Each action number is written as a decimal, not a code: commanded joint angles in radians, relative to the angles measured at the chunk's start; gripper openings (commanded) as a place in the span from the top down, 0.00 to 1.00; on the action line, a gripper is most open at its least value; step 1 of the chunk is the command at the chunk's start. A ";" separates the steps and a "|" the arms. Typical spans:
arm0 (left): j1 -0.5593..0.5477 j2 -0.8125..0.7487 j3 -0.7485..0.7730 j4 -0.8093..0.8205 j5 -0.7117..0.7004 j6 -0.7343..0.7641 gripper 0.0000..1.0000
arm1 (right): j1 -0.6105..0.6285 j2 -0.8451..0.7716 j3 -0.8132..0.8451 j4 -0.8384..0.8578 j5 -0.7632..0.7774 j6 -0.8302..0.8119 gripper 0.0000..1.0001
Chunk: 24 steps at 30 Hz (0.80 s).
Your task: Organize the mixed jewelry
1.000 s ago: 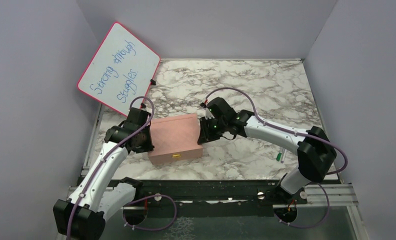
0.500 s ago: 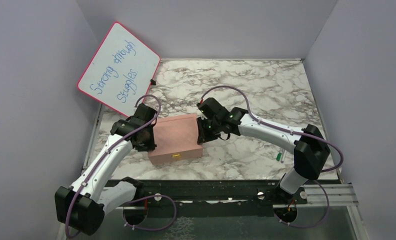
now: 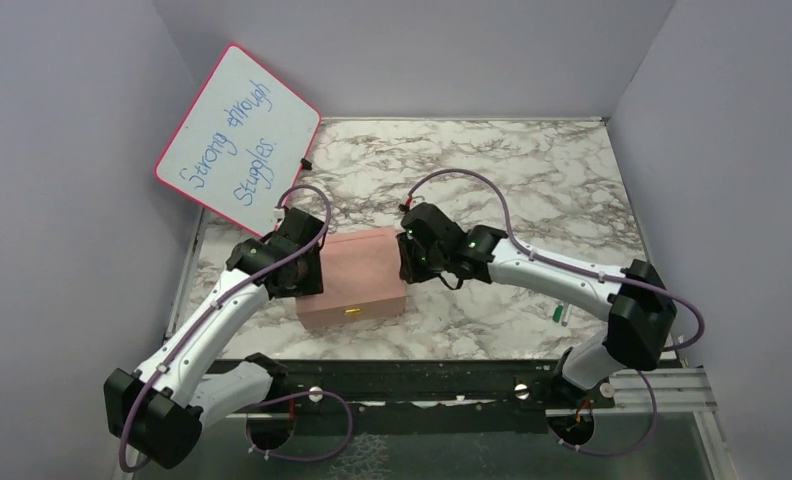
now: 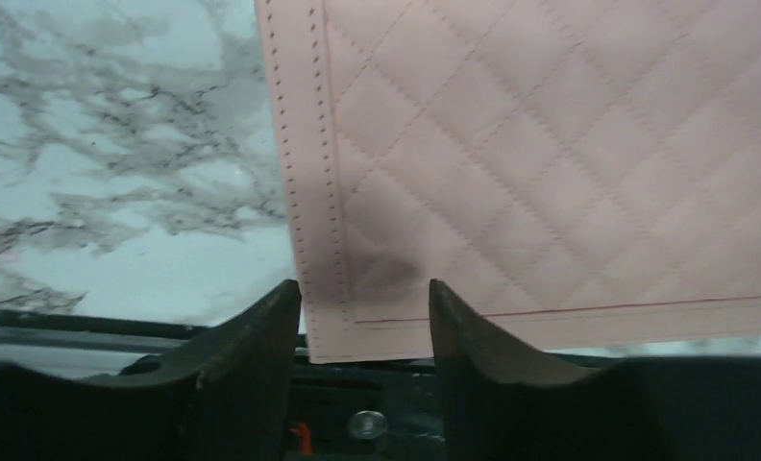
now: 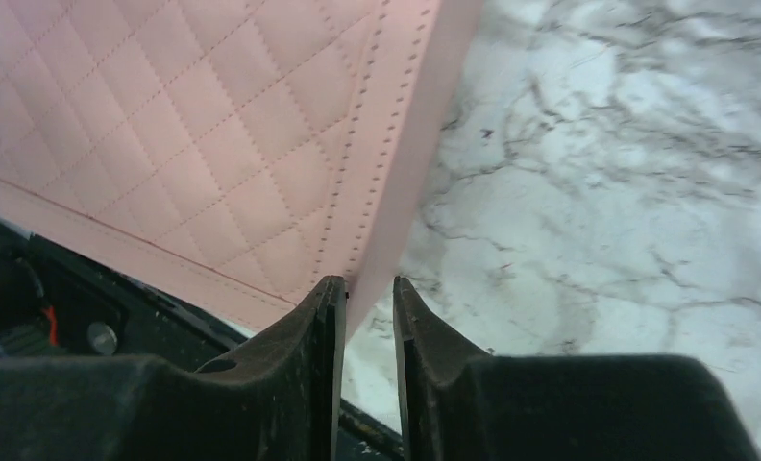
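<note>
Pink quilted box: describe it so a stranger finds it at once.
On the marble table, front left, sits the pink quilted box, closed. Its diamond stitching and small gold clasp set it apart from the whiteboard behind.

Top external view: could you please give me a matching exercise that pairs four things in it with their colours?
Things:
1. box
2. whiteboard
3. pen
4. clasp on the box's near side

Colours:
A. gold
B. green and white
C. pink
D. white with a red border and blue writing

Pairs: 1-C, 2-D, 3-B, 4-A
</note>
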<state>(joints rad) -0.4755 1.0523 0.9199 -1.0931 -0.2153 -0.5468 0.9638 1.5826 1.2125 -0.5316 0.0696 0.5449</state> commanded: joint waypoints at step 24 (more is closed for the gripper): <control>-0.017 -0.440 0.438 0.207 -0.303 0.257 0.01 | -0.013 -0.865 0.025 -0.091 0.685 -0.307 0.00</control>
<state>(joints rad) -0.4915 0.6472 1.3033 -0.8967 -0.4538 -0.3492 0.9489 0.7486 1.2079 -0.5846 0.6685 0.2886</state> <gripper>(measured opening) 0.987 0.995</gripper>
